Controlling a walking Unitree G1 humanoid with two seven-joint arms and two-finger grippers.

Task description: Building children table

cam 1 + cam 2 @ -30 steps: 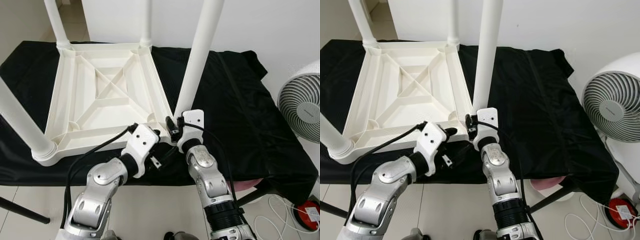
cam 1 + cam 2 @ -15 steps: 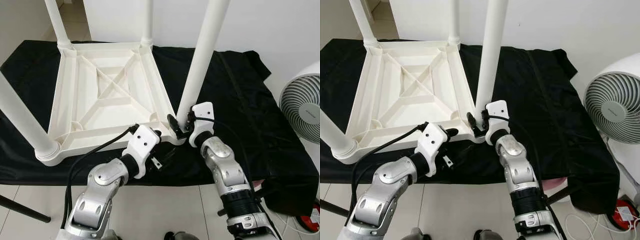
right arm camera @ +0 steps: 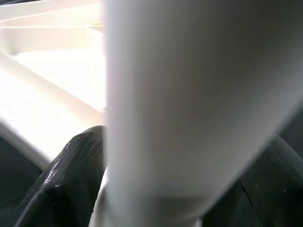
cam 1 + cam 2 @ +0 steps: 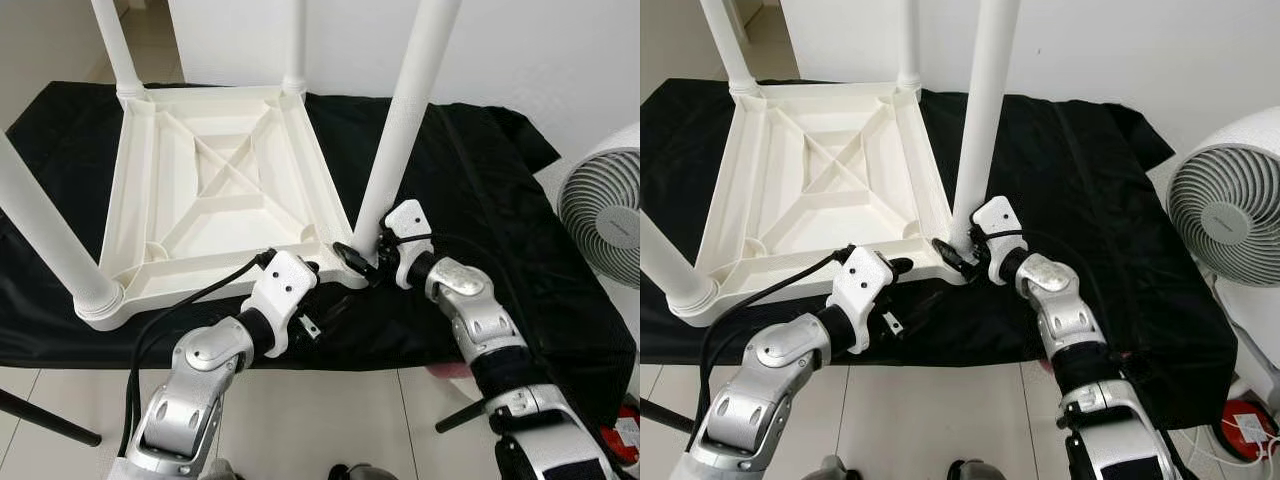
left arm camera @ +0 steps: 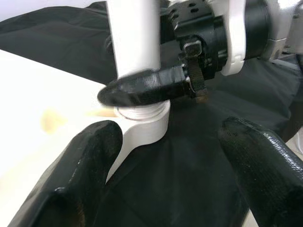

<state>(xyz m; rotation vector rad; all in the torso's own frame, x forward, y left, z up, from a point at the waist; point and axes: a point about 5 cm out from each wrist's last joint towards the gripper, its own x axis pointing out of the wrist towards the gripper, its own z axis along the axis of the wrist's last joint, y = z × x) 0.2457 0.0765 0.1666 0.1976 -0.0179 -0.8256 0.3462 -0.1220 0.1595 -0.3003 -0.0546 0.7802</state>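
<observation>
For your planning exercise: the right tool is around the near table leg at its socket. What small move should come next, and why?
Probably keep turning the leg into its corner socket. The right tool clasps the leg's base with a finger on each side, and the leg already stands upright on the upturned table. The left tool rests open at the near rim, seemingly steadying it.

Right gripper (image 4: pixel 958 252) clamped, left gripper (image 4: pixel 902 268) spread.

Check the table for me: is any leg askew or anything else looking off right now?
Nothing stands out. The upturned white table lies flat on the black cloth. The right gripper clasps the base of the near-right leg, which sits in its corner socket.
</observation>
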